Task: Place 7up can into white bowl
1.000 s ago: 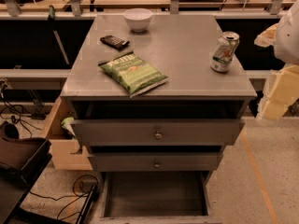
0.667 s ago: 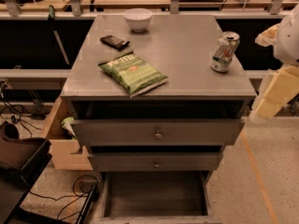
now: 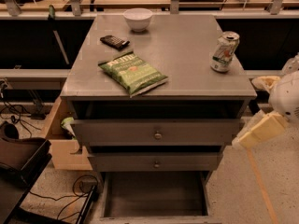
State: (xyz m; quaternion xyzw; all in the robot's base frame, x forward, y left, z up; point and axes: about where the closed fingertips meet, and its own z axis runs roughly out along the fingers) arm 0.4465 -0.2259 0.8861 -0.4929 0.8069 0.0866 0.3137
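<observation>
Hanging low, the gripper (image 3: 261,130) is right of the surface (image 3: 187,55); it is wide open. The can (image 3: 224,51) stands up-left of it, the bowl (image 3: 138,19) farther.

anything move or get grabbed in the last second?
The gripper at the right edge dropped from about can height to beside the upper drawer, clear of the table. Nothing was grasped or released. The 7up can, white bowl, chip bag and dark packet stayed put.
</observation>
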